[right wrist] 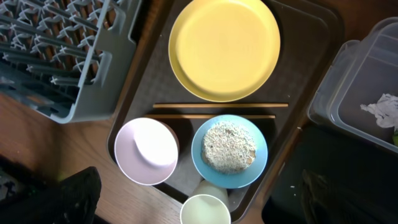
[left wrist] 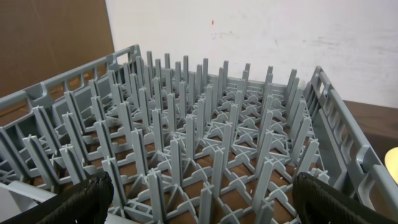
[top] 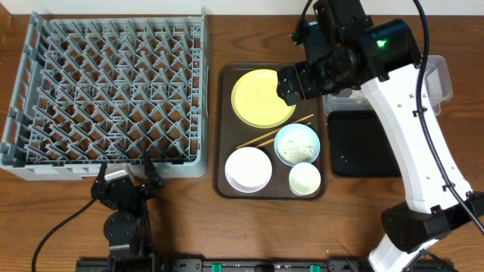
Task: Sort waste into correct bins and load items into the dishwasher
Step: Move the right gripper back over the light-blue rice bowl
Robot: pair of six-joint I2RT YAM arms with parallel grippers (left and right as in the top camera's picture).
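The grey dish rack [top: 113, 83] fills the left of the counter [top: 68, 219]. On the brown tray [top: 224, 113] beside it, two chopsticks [right wrist: 217, 105] lie parallel between the yellow plate [top: 261, 98] and the blue bowl [top: 297, 143], their long axis running left to right. The left claw [top: 126, 175] and the right claw [top: 290, 85] both gape, empty.

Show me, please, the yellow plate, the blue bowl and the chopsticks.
yellow plate [right wrist: 224, 46]: right wrist view, centre of its face.
blue bowl [right wrist: 262, 152]: right wrist view, bare right rim.
chopsticks [right wrist: 217, 105]: right wrist view, middle of the upper stick.
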